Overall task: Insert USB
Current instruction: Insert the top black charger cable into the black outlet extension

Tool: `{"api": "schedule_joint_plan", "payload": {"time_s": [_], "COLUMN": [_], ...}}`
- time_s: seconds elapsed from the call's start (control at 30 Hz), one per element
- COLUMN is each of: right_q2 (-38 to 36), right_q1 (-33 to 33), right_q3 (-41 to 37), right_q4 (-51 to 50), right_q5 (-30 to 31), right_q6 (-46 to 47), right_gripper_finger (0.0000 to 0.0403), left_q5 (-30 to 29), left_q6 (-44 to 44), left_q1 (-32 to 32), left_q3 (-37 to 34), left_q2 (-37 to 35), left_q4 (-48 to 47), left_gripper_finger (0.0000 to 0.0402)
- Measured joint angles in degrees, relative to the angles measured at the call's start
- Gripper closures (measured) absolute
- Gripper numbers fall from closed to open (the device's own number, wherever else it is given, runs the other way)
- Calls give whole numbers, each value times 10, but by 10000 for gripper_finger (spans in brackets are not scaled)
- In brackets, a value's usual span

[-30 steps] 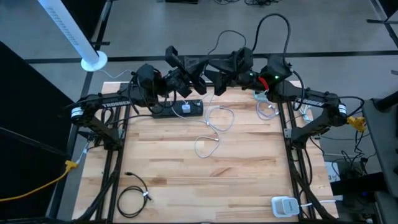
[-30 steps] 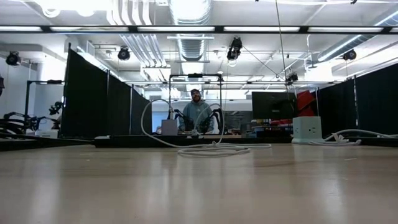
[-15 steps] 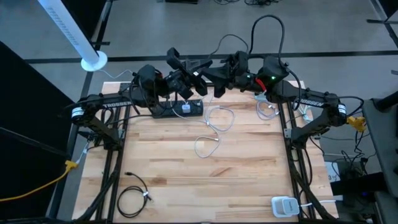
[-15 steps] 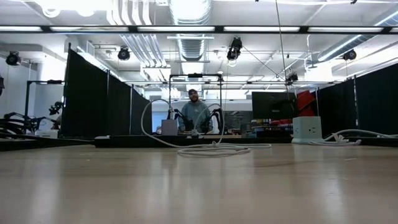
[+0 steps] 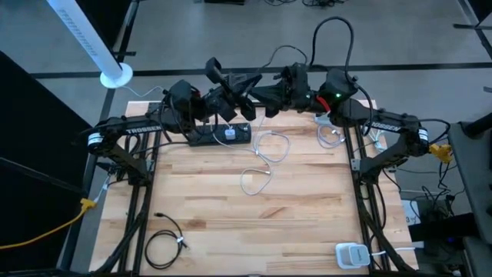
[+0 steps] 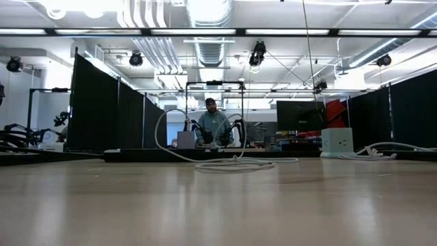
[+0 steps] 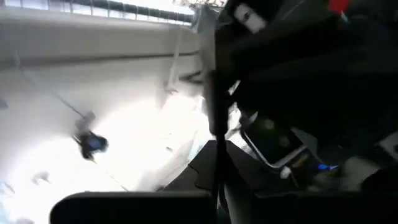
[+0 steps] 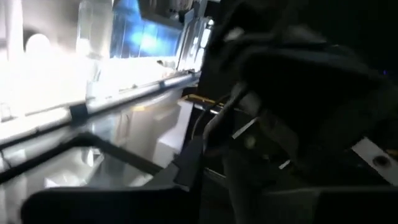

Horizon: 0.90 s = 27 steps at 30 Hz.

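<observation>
In the high view a black power strip (image 5: 221, 135) lies flat near the table's far edge, with a small white block (image 5: 229, 134) on it. A white USB cable (image 5: 267, 151) lies in loose loops on the wood just right of the strip, one end (image 5: 247, 187) toward the table's middle. In the low view the cable (image 6: 225, 164) arches up from the strip (image 6: 157, 156). My left gripper (image 5: 233, 83) and my right gripper (image 5: 267, 95) hang raised above the far edge over the strip, pointing at each other. Both look shut, and the left one holds a thin black cable.
A coiled black cable (image 5: 164, 243) lies at the near left corner and a white adapter (image 5: 352, 254) at the near right corner. More white cable (image 5: 331, 135) sits by the right arm's base. A person (image 6: 215, 128) sits in the room behind the table.
My right gripper has turned slightly, and the cable above its arm has swung with it. The USB cable and power strip have stayed where they were.
</observation>
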Motion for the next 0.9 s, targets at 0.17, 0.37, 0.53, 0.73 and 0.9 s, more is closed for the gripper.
{"api": "schedule_joint_plan", "payload": {"time_s": [0.17,0.37,0.53,0.73,0.9], "right_q2": [-29,-86,-125,-133,-106], "right_q1": [-10,-10,-10,-10,1], "right_q3": [0,0,1,1,1], "right_q4": [-3,-80,-222,-375,-399], "right_q5": [-27,-24,51,130,141], "right_q6": [-125,-423,-724,-1056,-1237], "right_gripper_finger": [273,198,180,192,207], "left_q5": [-16,-18,36,265,411], "left_q6": [-249,-584,-800,-1069,-1213], "left_q1": [3,23,42,82,97], "left_q3": [0,7,23,30,20], "left_q2": [-12,-14,-14,-12,-11], "left_q4": [-38,-161,-332,-448,-473], "left_gripper_finger": [401,401,401,401,401]}}
